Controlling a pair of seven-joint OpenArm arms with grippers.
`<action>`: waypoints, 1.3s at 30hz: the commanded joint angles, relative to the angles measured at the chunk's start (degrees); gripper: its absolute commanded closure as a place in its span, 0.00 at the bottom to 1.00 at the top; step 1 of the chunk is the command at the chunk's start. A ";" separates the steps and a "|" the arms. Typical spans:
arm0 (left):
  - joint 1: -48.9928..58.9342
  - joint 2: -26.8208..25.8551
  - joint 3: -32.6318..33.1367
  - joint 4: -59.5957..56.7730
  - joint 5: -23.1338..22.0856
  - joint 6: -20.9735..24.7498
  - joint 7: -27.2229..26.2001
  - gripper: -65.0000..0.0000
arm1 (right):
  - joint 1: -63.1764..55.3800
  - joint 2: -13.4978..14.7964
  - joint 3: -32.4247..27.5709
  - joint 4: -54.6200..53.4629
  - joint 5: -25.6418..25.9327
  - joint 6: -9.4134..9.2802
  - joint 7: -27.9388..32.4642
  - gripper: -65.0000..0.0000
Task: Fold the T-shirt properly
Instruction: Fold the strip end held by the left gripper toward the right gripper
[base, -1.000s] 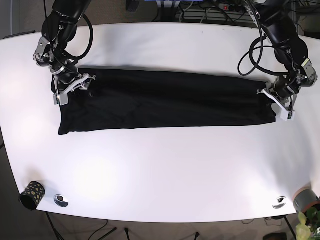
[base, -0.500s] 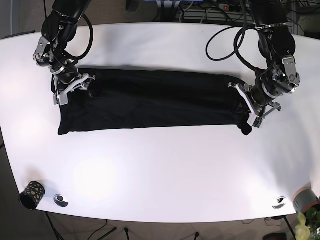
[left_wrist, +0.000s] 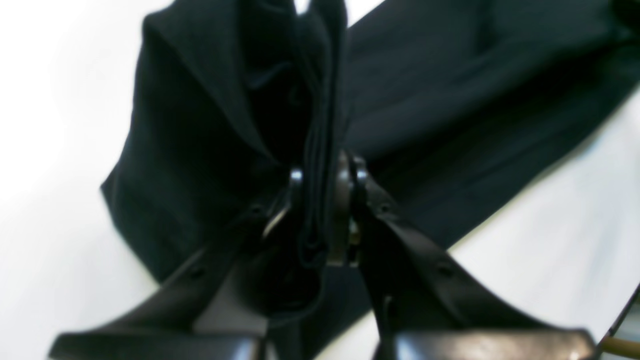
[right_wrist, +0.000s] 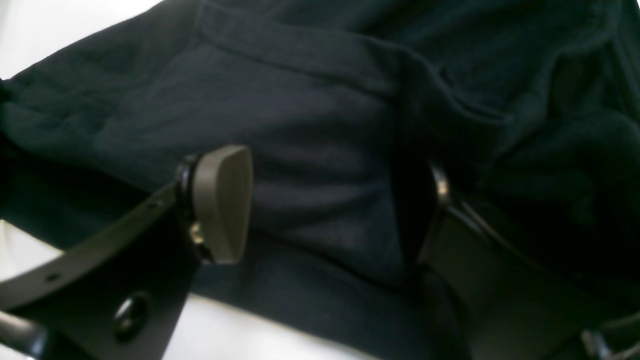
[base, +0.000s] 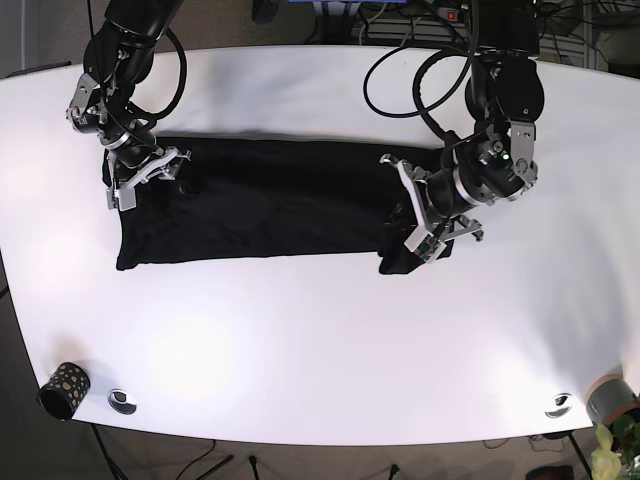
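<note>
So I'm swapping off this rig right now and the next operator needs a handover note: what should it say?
Left gripper: shut on a bunched edge of the black T-shirt, carrying that end in over the shirt, about two thirds of the way along it in the base view.
Right gripper: open, jaws straddling the shirt's other end, pressing or hovering, can't tell.
Shirt lies as a long band on the white table.
Done: lengthwise fold; the crosswise fold is under way.
Left: lay the carried end down, release, smooth.
</note>
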 joint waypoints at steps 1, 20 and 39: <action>-0.74 1.91 1.41 -0.57 1.71 1.98 -1.18 0.98 | 0.13 0.47 0.17 0.26 -1.40 -0.53 -1.49 0.35; -4.78 8.50 6.33 -9.10 6.02 3.13 -1.27 0.78 | 1.27 0.47 0.17 0.26 -1.49 -0.53 -1.49 0.35; -5.58 7.62 14.24 0.83 6.11 2.77 -1.01 0.41 | 2.42 0.56 -2.47 0.26 -1.49 -0.53 -1.49 0.35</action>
